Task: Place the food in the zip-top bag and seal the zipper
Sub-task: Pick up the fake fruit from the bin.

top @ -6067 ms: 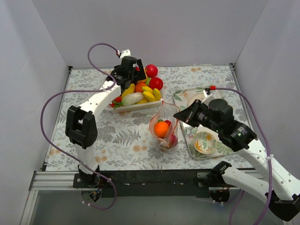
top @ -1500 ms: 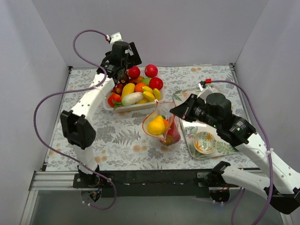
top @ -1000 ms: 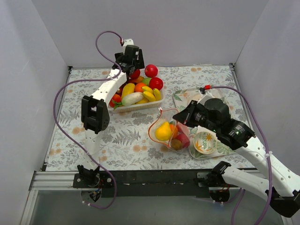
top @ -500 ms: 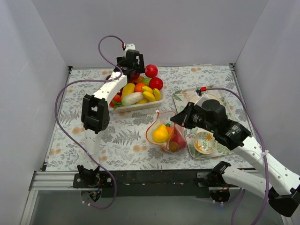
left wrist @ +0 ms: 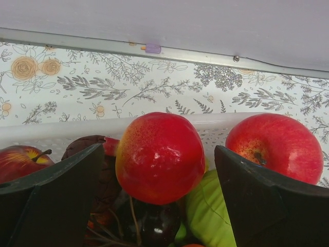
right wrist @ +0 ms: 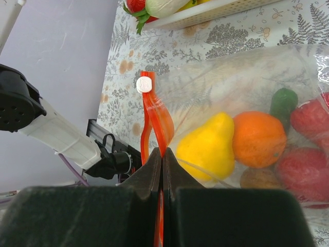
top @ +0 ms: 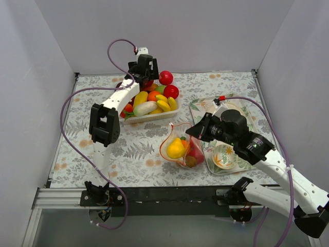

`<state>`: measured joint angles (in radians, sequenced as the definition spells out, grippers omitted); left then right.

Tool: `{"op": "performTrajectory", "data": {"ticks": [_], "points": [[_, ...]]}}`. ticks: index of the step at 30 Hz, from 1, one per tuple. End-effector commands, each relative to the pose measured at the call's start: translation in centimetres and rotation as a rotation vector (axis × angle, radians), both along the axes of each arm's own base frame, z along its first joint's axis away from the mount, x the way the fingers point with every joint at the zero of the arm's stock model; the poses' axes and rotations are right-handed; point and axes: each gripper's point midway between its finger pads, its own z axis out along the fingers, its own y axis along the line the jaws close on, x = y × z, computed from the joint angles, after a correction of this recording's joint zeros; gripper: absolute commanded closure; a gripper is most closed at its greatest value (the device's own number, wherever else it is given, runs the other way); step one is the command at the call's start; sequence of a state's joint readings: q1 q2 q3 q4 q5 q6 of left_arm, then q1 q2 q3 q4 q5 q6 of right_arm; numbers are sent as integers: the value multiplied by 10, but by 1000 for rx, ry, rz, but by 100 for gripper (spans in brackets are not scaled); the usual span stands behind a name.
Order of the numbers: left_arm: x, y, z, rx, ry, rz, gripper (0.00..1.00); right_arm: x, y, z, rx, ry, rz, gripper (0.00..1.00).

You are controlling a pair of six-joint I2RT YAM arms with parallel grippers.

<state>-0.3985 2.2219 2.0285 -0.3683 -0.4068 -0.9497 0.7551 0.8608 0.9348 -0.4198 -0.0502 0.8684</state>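
Zipper [right wrist: 157, 123] between clamped right jaws

Two slim white tubular arms [top: 119, 96] carried blocky black joint housings [top: 104, 126]. Looping purple cables [top: 61, 112] trailed each, the right one ending in a small red connector [top: 222, 97]. Black base clamps [top: 237, 188] sat at six o'clock.

Table [top: 128, 149]: flat top under pale cloth printed with grey ferns and tan flowers. White slatted basket [top: 153, 117] sits at 11 o'clock, close to far edge. Patterned tray [top: 201, 104] lies at 3 o'clock, near right edge. Zip-top bag [top: 177, 149] is just off centre toward 5 o'clock, bottom resting on cloth, right side against tray's left rim, apart from basket.
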Motion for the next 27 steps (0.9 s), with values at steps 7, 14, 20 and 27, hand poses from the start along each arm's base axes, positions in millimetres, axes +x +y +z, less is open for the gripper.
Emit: {"op": "performTrajectory", "data": {"ticks": [7, 14, 20, 27], "points": [[3, 0, -18, 0, 16, 3, 13, 1, 8, 17, 65, -41, 19, 99], [4, 0, -9, -11, -6, 5, 23, 1, 8, 15, 62, -38, 20, 99], [4, 2, 12, -12, -47, 7, 34, 2, 9, 14, 61, -38, 19, 99], [-1, 5, 56, -36, -122, 11, 38, 3, 10, 8, 51, -27, 17, 99]]}}
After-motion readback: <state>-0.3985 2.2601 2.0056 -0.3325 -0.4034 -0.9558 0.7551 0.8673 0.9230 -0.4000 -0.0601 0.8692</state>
